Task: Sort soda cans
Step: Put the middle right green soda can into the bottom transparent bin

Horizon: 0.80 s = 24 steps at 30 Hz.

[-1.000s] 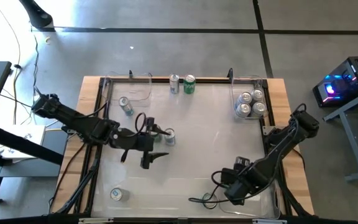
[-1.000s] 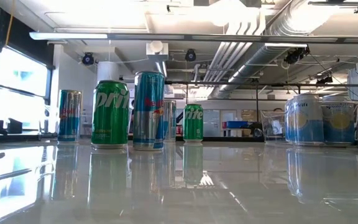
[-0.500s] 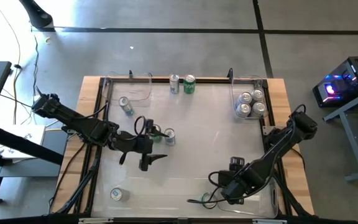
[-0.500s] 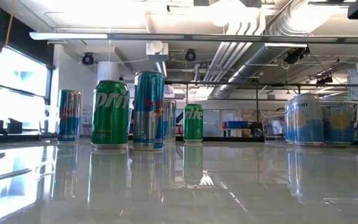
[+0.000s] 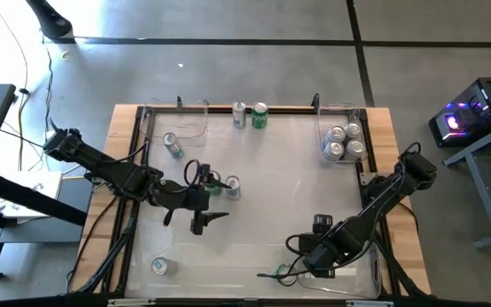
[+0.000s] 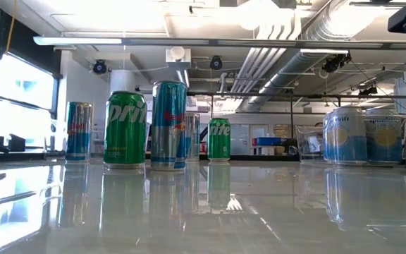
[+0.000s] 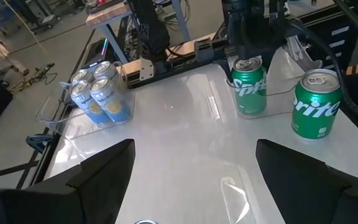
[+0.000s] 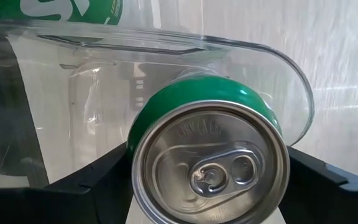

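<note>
While the left pincer (image 5: 214, 215) hovers wide open mid-bench beside two upright soda cans (image 5: 232, 188), the right pincer (image 5: 290, 269) (low at the bench's (image 5: 271, 170) near edge) has its fingers spread around a green can (image 8: 209, 144) standing inside a clear bin (image 8: 166, 56); whether it grips is unclear.

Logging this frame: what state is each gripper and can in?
Left gripper: open, empty, above the table.
Right gripper: straddling the green can; grip unclear.
Green can: upright inside a clear bin.
Silver-white cans: upright, grouped in the back-right bin.
Sprite can: upright on the table.
</note>
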Tool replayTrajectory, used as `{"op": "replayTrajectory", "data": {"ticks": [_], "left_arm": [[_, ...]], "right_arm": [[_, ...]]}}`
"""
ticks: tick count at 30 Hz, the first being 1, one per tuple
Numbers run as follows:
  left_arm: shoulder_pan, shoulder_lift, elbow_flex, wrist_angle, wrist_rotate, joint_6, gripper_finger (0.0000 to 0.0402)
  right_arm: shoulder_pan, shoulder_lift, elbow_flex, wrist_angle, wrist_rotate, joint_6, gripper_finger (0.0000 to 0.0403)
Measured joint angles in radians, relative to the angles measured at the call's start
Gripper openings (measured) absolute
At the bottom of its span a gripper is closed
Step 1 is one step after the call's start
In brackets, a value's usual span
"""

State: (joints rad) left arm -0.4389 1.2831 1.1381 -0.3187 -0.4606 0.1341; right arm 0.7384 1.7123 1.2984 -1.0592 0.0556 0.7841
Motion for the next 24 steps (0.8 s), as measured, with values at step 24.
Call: {"op": "replayTrajectory", "data": {"ticks": [24], "left_arm": [[-0.035, -0.016, 0.0, -0.028, -0.052, -0.061, 0.0329]], "right_arm": [[0.024, 0.003, 0.284, -0.247, 0.073, 0.161, 0.0343]]}}
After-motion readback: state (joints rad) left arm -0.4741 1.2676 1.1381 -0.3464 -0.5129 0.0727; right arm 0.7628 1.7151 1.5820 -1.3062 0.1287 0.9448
